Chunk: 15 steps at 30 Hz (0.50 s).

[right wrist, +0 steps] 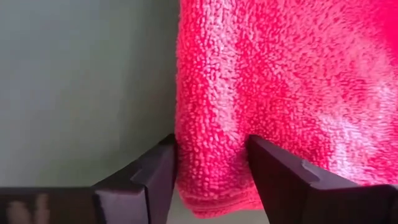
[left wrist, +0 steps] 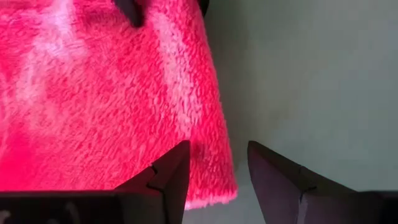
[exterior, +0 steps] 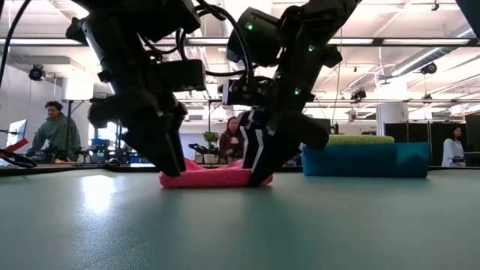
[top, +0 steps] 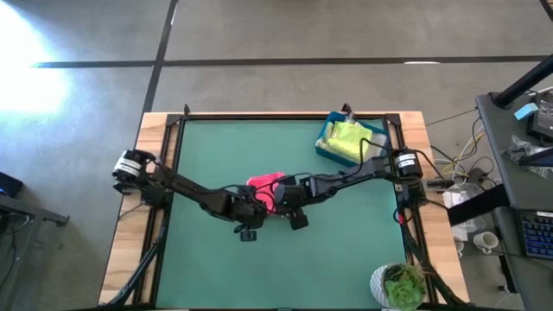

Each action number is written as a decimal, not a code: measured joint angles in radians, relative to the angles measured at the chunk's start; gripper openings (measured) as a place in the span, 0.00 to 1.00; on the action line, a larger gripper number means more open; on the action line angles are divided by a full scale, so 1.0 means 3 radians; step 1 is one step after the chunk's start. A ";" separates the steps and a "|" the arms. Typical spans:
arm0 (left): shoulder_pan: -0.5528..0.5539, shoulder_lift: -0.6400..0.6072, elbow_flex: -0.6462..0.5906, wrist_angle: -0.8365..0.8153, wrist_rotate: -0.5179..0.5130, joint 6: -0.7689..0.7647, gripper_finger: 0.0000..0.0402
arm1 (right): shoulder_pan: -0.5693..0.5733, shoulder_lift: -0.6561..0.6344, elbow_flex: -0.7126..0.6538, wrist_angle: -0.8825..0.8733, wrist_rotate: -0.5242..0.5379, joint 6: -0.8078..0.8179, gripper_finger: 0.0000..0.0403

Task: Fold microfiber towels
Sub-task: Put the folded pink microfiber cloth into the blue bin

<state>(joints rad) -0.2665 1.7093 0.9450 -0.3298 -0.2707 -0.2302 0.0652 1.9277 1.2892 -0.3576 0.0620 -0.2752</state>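
Observation:
A hot pink microfiber towel (top: 264, 183) lies in a low heap on the green mat (top: 216, 147) at mid table, its near part hidden under both grippers. My left gripper (left wrist: 217, 177) is open at the towel's left end (exterior: 171, 178), one finger over the pile and one over bare mat. My right gripper (right wrist: 211, 177) is open at the towel's right end (exterior: 259, 178), its fingers on either side of a rounded edge. Yellow and lime green towels (top: 350, 138) lie in the blue bin (top: 323, 145) at the far right. My left gripper comes from above, slanting down, astride the towel's corner edge (left wrist: 214, 155). Mat shows between that edge and one finger (left wrist: 273, 177). I cannot tell whether the other finger touches the pile. My right gripper, slanting down from above, has the towel's rounded edge (right wrist: 211, 155) filling the gap between its open fingers. The towel lies on the mat, not lifted.
The bin stands by the table's far right corner. A potted green plant (top: 399, 285) sits at the near right corner. Black rails run along the table's edges. Bare mat lies left of and in front of the towel. People sit in the room behind the table.

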 joint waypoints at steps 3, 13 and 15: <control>0.0000 -0.0044 0.0049 -0.0130 -0.0002 0.0003 0.36 | 0.0001 0.0077 0.0005 -0.0008 0.0003 0.0026 0.43; 0.0000 -0.0013 0.0042 -0.0114 0.0228 0.0014 0.36 | 0.0007 0.0126 0.0048 -0.0089 -0.0007 0.0159 0.24; -0.0003 0.0043 0.0042 -0.0060 0.0230 0.0015 0.36 | 0.0007 0.0130 0.0095 -0.0133 -0.0035 0.0158 0.24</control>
<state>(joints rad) -0.2672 1.7221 0.9577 -0.3477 -0.2016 -0.2256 0.0673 1.9667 1.3177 -0.3976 0.0516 -0.2279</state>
